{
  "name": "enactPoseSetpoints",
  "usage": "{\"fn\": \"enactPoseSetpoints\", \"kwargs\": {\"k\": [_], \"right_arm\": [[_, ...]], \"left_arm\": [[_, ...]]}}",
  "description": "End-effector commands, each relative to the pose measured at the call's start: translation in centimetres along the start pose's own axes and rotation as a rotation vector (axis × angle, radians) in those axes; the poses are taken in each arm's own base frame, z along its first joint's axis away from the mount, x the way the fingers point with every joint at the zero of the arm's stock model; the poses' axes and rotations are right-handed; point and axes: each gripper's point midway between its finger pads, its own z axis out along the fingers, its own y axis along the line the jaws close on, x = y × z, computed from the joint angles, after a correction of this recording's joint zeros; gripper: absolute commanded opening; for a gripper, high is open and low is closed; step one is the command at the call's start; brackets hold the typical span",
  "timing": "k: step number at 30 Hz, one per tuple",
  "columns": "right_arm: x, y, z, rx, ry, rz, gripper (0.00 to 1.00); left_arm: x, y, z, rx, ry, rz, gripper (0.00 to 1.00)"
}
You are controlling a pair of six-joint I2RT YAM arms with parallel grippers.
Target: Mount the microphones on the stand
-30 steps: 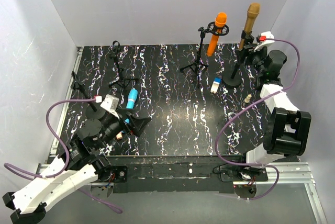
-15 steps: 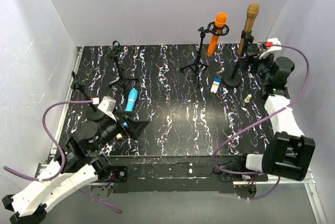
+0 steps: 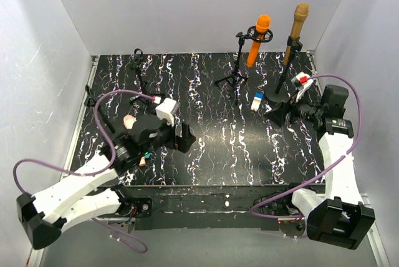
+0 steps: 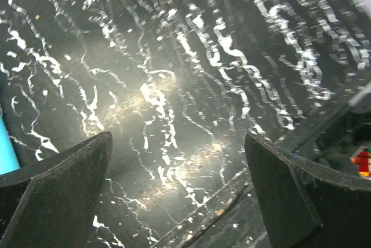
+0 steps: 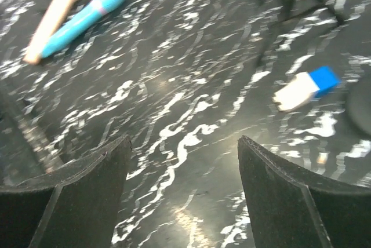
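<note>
The orange microphone [image 3: 262,37] sits in the tripod stand [image 3: 235,67] at the back. The gold-bronze microphone [image 3: 298,22] sits in the round-base stand [image 3: 278,92]. The light blue microphone [image 5: 81,19] and the pale pink-beige microphone [image 5: 53,16] lie side by side on the table. In the top view my left arm covers most of them. My left gripper [image 3: 185,139] is open and empty just right of them, and the blue one's edge [image 4: 6,149] shows in the left wrist view. My right gripper [image 3: 277,112] is open and empty, low by the round base.
A small blue-and-white block [image 3: 257,101] lies beside the round base and also shows in the right wrist view [image 5: 307,86]. An empty tripod stand [image 3: 141,80] and another empty stand [image 3: 93,100] stand at the left. White walls enclose the black marbled table [image 3: 218,123].
My left arm has swung up and right, over the two lying microphones. My right arm has left the gold microphone's stand, dropped toward the table and turned to face left.
</note>
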Motion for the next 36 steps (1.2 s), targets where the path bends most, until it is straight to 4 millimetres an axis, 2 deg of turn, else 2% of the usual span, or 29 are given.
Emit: {"fn": "enactPoseSetpoints", "kwargs": {"k": [1, 6, 11, 15, 24, 27, 32, 36], "right_arm": [[2.3, 5.4, -0.6, -0.251, -0.009, 0.066, 0.81], [4.0, 4.4, -0.1, -0.195, -0.029, 0.041, 0.82], [4.0, 4.7, -0.3, -0.206, -0.032, 0.047, 0.82], [3.5, 5.0, -0.8, -0.198, -0.031, 0.029, 0.81], [3.3, 5.2, -1.4, -0.157, -0.039, -0.025, 0.81], [3.2, 5.4, -1.5, -0.157, -0.043, -0.03, 0.81], [3.2, 5.5, -1.6, -0.16, -0.044, -0.03, 0.81], [3.1, 5.7, -1.7, -0.161, -0.051, -0.042, 0.81]], "left_arm": [[-0.3, 2.7, 2.4, -0.117, 0.063, 0.0, 0.98], [1.6, 8.0, 4.4, -0.346, 0.179, 0.008, 0.98], [4.6, 11.9, 5.0, -0.533, 0.264, 0.021, 0.98], [5.6, 14.4, 5.0, -0.616, 0.286, 0.004, 0.98], [6.8, 16.2, 5.4, -0.643, 0.329, -0.025, 0.98], [6.6, 16.7, 6.2, -0.617, 0.326, -0.042, 0.98], [5.8, 18.6, 7.5, -0.641, 0.33, -0.075, 0.98], [7.4, 19.7, 8.0, -0.664, 0.394, -0.053, 0.98]]}}
